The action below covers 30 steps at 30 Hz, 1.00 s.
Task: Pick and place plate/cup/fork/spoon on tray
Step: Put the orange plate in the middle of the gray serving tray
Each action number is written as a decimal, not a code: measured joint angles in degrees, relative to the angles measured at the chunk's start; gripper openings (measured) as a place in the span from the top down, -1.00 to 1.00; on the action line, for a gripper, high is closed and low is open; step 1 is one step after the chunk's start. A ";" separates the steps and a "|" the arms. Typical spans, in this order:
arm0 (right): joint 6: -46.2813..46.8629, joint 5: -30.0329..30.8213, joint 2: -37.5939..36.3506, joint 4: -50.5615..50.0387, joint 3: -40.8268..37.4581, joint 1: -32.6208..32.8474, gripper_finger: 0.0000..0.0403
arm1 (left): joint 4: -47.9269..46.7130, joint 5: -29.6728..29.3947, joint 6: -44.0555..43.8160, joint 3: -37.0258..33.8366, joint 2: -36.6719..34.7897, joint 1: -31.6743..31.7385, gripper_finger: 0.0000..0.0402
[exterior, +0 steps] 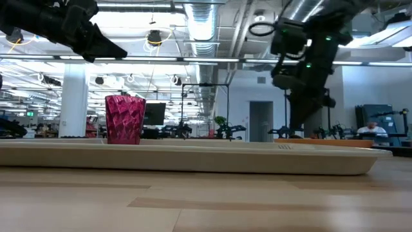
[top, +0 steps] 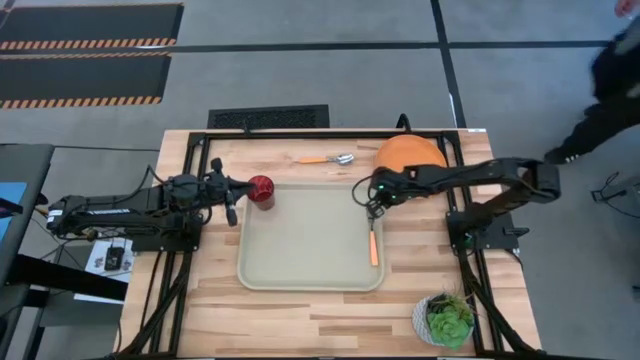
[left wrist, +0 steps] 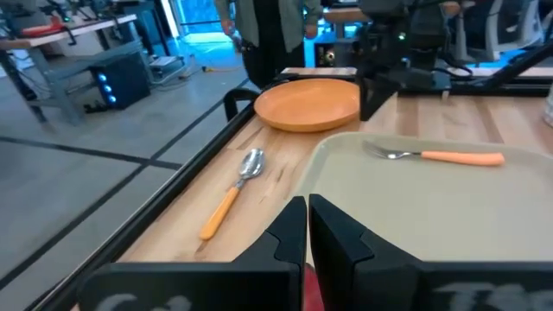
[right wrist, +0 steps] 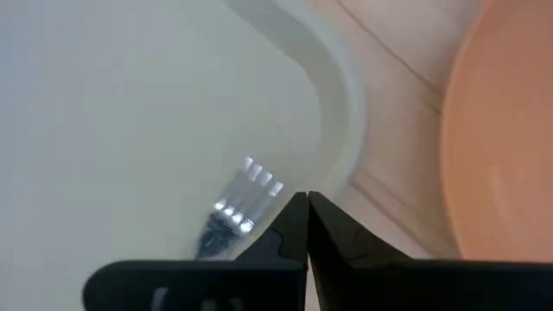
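The fork (top: 373,240) lies in the pale tray (top: 300,250) along its right side, tines (right wrist: 246,199) toward the far edge. My right gripper (top: 375,205) hangs shut above the tines (right wrist: 307,212) and touches nothing. The orange plate (top: 410,152) and the spoon (top: 325,158) rest on the table beyond the tray. The red cup (exterior: 125,119) stands upright at the tray's far left corner; whether inside the rim I cannot tell. My left gripper (top: 232,212) is shut just left of the cup, raised above it (exterior: 103,45).
A potted plant (top: 447,318) stands at the table's near right corner. Black frame rails (top: 455,240) run along both sides of the table. A person (top: 610,90) stands beyond the far right corner.
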 joint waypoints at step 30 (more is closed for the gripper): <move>-19.46 7.77 7.64 -6.42 -1.69 -9.02 0.10 | 7.20 16.90 -3.83 -3.02 -2.31 6.77 0.97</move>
